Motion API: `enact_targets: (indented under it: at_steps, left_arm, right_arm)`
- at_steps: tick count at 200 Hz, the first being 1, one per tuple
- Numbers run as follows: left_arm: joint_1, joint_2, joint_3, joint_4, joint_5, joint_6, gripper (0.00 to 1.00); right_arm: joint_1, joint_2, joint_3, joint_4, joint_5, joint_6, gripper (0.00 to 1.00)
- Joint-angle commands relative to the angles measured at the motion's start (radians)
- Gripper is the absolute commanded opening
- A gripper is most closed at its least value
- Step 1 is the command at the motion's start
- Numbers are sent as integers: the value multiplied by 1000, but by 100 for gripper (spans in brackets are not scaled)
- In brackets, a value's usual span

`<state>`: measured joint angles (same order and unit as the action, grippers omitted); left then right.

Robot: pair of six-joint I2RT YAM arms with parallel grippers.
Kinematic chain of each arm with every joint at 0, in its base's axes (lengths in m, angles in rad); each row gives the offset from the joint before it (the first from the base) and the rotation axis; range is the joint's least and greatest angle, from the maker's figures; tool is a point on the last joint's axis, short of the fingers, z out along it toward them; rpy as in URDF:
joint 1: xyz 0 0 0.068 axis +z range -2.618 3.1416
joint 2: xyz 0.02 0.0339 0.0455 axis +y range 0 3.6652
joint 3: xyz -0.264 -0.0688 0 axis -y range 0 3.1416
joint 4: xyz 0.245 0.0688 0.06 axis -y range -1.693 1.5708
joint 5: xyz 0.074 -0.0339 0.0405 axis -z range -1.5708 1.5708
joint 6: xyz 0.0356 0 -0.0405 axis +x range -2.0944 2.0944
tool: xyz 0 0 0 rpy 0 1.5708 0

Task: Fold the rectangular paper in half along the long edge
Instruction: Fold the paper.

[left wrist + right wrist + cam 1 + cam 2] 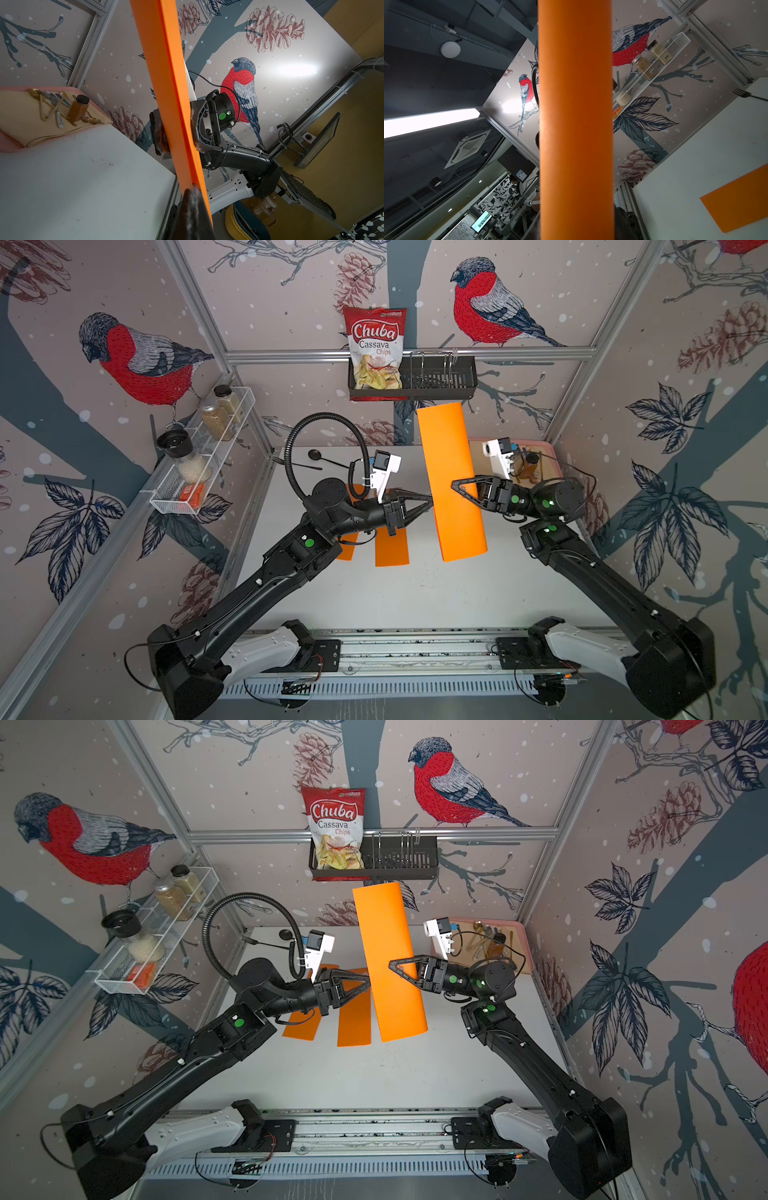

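Observation:
The orange rectangular paper (451, 472) (390, 952) hangs upright in the air above the white table (415, 593), bent over lengthwise into a long narrow loop. My left gripper (430, 499) (368, 982) (193, 190) is shut on the side where the paper's two long edges meet. From the opposite side my right gripper (455, 483) (392, 965) (178, 133) straddles the rounded bend. One of its fingers (160, 133) presses each face. In the right wrist view the paper (575, 104) fills the whole gap between the jaws.
Two more orange sheets (390, 547) (347, 549) lie flat on the table under the left arm. A pink tray (546, 446) with cutlery and a jar stands at the back right. A spoon (316, 454) lies at the back. A wire shelf (199, 472) and a black basket (436, 383) hang on the walls.

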<state>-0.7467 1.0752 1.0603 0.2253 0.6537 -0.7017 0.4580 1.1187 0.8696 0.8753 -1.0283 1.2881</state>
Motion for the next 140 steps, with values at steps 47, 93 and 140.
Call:
enact_targets:
  at_steps: [47, 93, 140]
  left_arm:
    - [-2, -6, -3, 27, 11, 4, 0]
    - [-2, -3, -2, 28, 9, 4, 0]
    - [-1, 0, 0, 30, 11, 3, 0]
  right_arm:
    - [-1, -13, -3, 50, 14, 16, 32]
    - [3, -16, 6, 20, 5, -2, 31]
    - [24, -25, 46, -88, 2, -76, 29]
